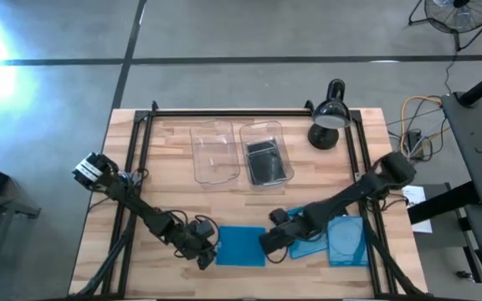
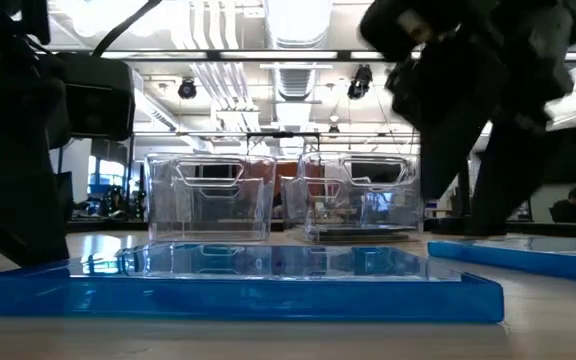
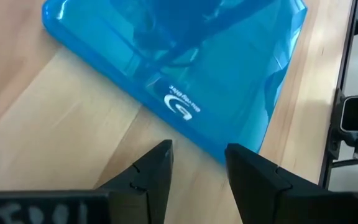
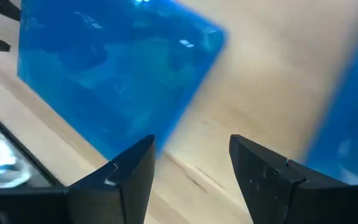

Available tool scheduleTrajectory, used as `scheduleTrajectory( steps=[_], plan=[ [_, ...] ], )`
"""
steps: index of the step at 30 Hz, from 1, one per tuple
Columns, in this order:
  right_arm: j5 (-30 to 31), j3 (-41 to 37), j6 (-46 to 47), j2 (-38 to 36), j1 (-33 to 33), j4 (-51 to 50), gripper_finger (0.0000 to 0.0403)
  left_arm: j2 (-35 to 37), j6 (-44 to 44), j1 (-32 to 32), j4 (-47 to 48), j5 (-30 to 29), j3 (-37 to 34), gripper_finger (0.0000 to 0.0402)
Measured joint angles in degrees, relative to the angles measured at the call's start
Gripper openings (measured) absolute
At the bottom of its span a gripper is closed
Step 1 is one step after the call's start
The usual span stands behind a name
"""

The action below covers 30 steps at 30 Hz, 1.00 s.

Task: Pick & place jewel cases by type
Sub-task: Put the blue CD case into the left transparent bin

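High view: both claws sit low at the near edge of the bench [image 1: 166, 167], either side of a blue case [image 1: 241, 246]. We see the left claw [image 3: 197, 168] and the right claw [image 4: 191, 163] with fingers apart, gripping nothing. We should slide one finger under an edge. More blue cases [image 1: 346, 240] lie right. Far off stand an empty bin [image 1: 215, 152], a bin of dark cases [image 1: 265, 160] and a lamp [image 1: 329, 117].
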<state>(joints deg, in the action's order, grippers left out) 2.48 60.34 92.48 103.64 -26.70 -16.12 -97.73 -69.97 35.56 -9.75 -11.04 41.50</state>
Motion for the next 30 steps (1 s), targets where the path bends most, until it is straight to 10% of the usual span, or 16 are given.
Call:
scheduleTrajectory(
  steps=[30],
  plan=[
    [5.9,1.4,-13.2,1.1,1.9,25.7,0.0201,-3.8,11.8,0.3,-0.8,4.4,-0.1,0.0135]
  ],
)
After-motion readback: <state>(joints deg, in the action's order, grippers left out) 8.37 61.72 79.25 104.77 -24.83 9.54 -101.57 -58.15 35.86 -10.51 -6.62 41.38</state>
